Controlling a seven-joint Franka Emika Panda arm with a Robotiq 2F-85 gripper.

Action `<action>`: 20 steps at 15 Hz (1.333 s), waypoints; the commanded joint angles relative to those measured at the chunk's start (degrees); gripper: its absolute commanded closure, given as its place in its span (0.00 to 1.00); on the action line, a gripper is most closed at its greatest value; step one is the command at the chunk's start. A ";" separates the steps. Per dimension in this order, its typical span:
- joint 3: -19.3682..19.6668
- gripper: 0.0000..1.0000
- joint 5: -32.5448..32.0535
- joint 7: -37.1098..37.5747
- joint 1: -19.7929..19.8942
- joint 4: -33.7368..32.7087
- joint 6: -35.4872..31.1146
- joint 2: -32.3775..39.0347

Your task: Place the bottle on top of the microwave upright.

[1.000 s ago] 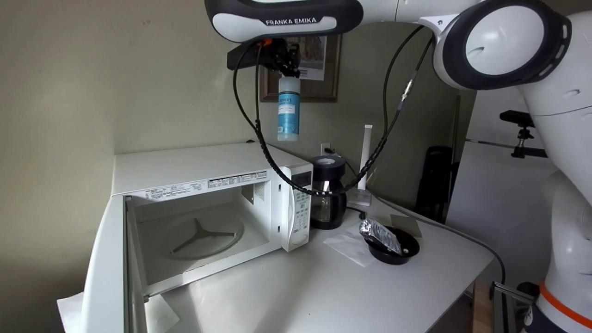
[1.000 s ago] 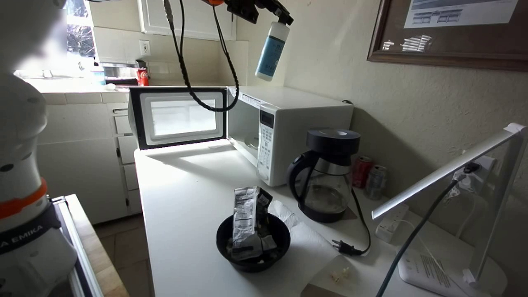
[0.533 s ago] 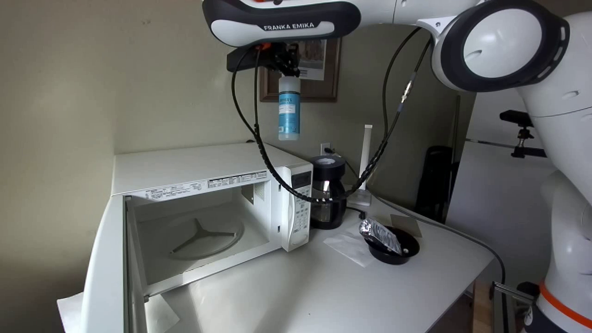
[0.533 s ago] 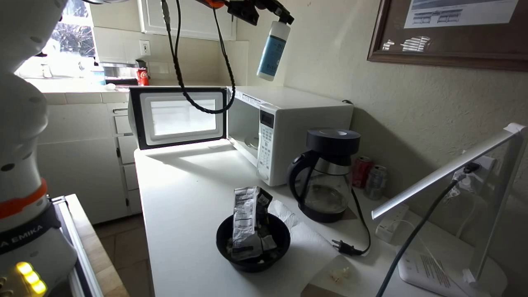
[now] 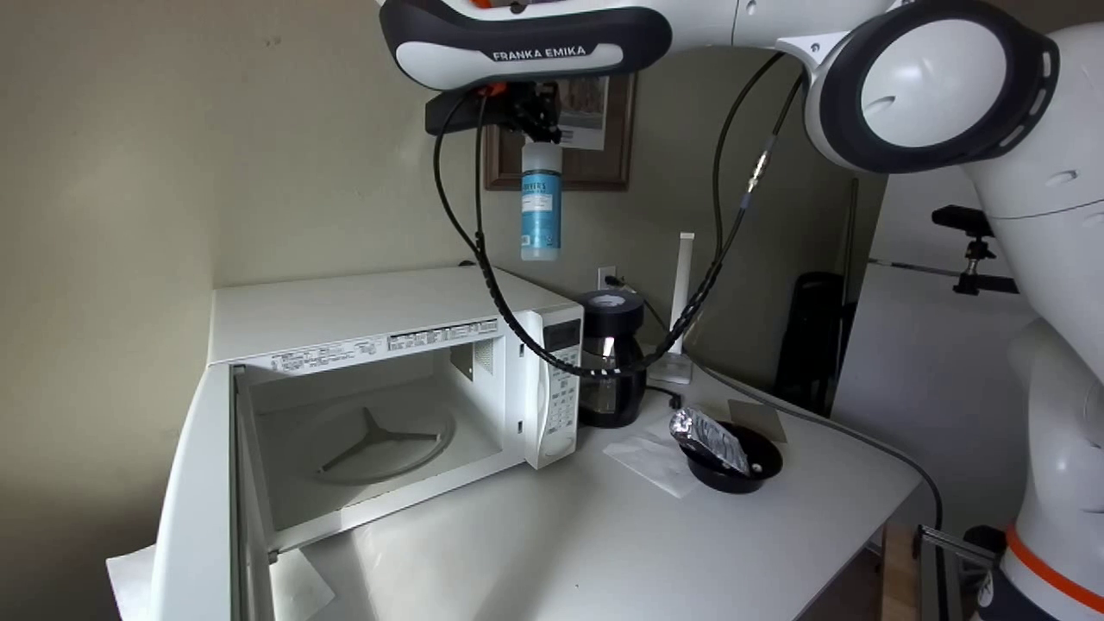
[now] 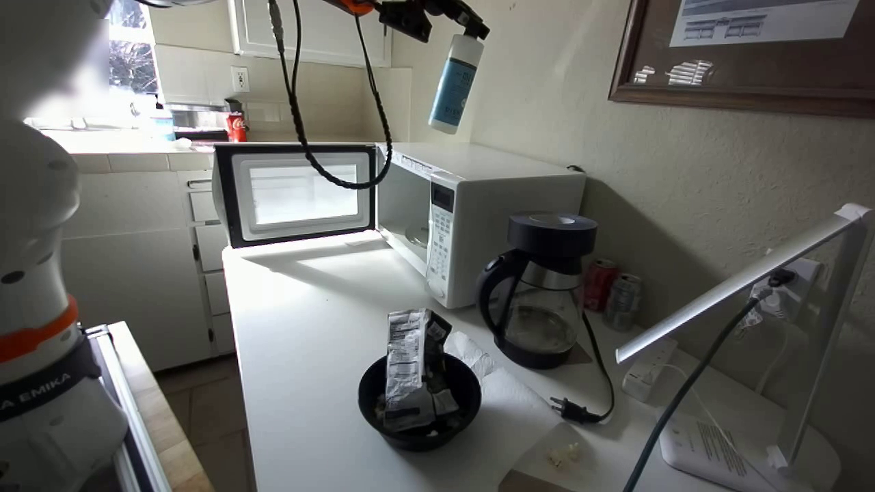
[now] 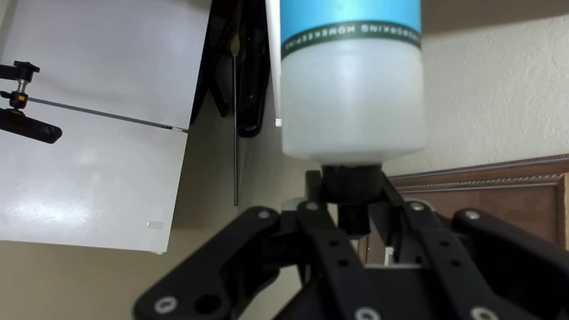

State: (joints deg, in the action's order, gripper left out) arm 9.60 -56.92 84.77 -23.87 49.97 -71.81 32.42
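Smooth plastic bottle [image 5: 541, 203], smooth microwave [image 5: 379, 302], shiny foil-like packet [image 5: 711, 440], rough wall [image 6: 718, 164], wooden frame [image 6: 738, 102]

We see a glossy white arm [image 5: 1052, 203] in both exterior views, its surfaces smooth and rounded. A dark casing [image 5: 561, 30] near its far end carries FRANKA EMIKA in white capitals, and a broad dark ring [image 5: 1026, 86] frames a round white joint cap [image 5: 936, 82]. Low on the body we find a bright orange band [image 6: 34, 335] above a dark collar [image 6: 78, 365], whose lettering shows only as A EMIKA. Black cables [image 5: 595, 373], ribbed in places, carry a silvery connector [image 5: 760, 168]. In the wrist view we notice a black gripper [image 7: 353, 184] with slim linkage bars [image 7: 462, 289], dark holes [image 7: 208, 304] and round silvery screws [image 7: 166, 305], all slightly blurred
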 commanded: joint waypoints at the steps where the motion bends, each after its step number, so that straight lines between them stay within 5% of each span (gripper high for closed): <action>1: 1.67 0.93 -3.83 5.10 -1.48 1.35 0.51 0.56; 5: 2.37 0.93 -7.48 11.60 -2.85 3.07 1.10 1.13; 8: -0.25 0.93 -3.59 12.69 -2.10 5.58 -1.49 -0.98; 9: 0.74 0.70 -5.39 10.28 -1.78 2.33 -0.20 1.47; 20: -0.09 0.70 -4.84 10.68 -1.90 3.00 -0.39 0.85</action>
State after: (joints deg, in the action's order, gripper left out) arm 9.50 -61.75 95.45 -25.77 52.97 -72.20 33.27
